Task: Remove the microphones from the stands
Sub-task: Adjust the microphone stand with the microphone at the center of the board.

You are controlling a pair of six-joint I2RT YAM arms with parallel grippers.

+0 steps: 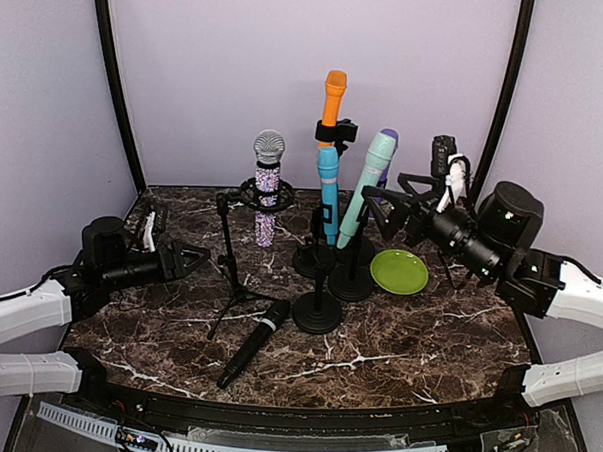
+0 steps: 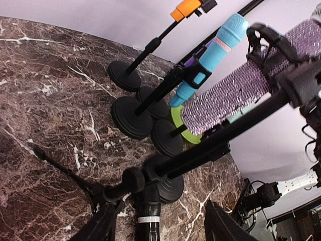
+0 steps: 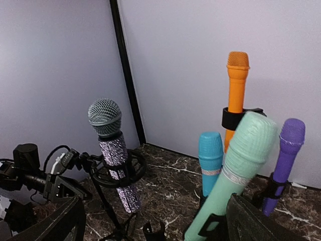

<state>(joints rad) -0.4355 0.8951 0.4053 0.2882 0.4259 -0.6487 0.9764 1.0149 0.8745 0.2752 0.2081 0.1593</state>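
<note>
Both arms extended inward.
Spread open, the left hand (image 1: 196,257) aimed low toward 3 o'clock; the right hand (image 1: 377,207), raised and spread, aimed toward 9 o'clock.

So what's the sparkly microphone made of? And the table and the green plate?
The sparkly microphone looks coated in tiny glittery stones, with a silvery wire-mesh head, likely metal. The table looks like dark marble with white veins, though it could be printed. The green plate looks like smooth, slightly shiny plastic, maybe.
</note>
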